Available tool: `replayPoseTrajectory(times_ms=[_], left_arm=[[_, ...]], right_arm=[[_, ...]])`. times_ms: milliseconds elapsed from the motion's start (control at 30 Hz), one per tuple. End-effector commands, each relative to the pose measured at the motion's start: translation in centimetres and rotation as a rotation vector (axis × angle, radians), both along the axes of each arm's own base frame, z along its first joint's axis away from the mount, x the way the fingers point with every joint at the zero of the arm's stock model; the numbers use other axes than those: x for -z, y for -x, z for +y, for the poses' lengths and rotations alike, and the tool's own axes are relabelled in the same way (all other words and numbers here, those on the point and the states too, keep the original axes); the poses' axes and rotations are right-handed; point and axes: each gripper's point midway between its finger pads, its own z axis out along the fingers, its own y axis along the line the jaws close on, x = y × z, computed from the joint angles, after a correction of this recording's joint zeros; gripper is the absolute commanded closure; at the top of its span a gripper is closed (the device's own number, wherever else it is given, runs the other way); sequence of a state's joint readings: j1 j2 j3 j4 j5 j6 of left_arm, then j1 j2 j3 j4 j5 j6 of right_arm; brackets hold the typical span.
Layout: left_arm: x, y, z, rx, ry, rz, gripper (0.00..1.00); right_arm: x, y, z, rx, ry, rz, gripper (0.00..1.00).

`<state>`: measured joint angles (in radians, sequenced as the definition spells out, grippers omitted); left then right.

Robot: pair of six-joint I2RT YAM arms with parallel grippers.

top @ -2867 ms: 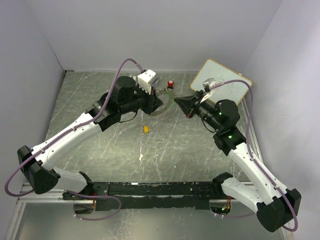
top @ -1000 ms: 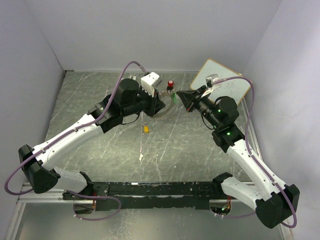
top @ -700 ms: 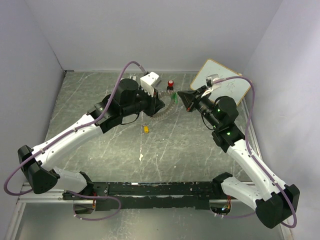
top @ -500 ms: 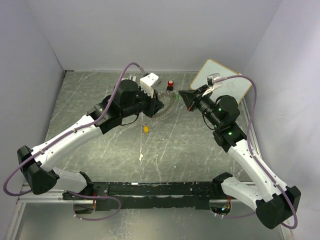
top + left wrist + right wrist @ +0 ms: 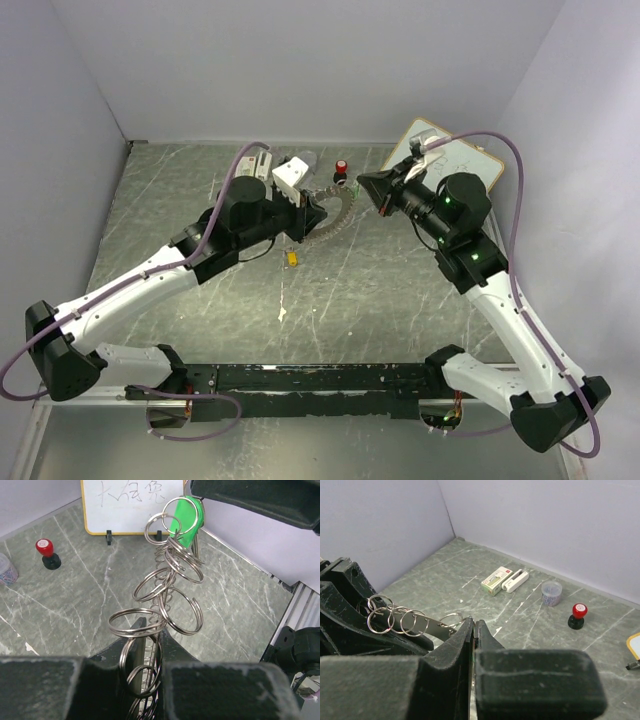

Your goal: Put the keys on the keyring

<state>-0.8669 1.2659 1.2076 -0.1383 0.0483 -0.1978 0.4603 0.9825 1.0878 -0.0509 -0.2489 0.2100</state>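
Pale lilac walls (image 5: 300, 60), three sides — grey-green marbled tabletop (image 5: 350, 300), white veins.

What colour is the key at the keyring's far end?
The key is bright green; best in left wrist view.

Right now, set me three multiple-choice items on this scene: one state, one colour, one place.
1. The left tool is: A open and empty; B shut on the keyring; C out of view.
2. The held key, at the right tool, has a head that is: A green; B blue; C white.
3. The yellow key lies: A on the keyring; B in the right tool; C on the table between the arms.
B, it clamps the ring's wire; A, green shows under the right tool; C, it lies loose on the table.
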Motion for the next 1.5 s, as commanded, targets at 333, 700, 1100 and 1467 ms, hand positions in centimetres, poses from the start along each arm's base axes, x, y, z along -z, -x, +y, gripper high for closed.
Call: replayPoseTrajectory(times_ms=[333,700,1100,1467], left_arm=[[3.4,-1.4,0.8,-0.071,-0.032,-0.022,0.72],[11.4,-3.5,3.0,-0.206,-0.079,0.122,0.31],[0.7,-2.0,5.3,-0.219,0.175,-0.112,0.35],[-4.0,-0.9,5.6,-0.160,0.218,-0.251,0.40]], right_arm=[[-3.0,-0.6,-0.2,-0.014,0.097,-0.067,1.00],[-1.4,-1.0,0.0,-0.017,0.131,-0.011,1.00],[-0.1,-1.3,0.3,-0.029,0.156,0.028,1.00],[0.9,-1.8,1.2,-0.055,0.133,0.076,1.00]])
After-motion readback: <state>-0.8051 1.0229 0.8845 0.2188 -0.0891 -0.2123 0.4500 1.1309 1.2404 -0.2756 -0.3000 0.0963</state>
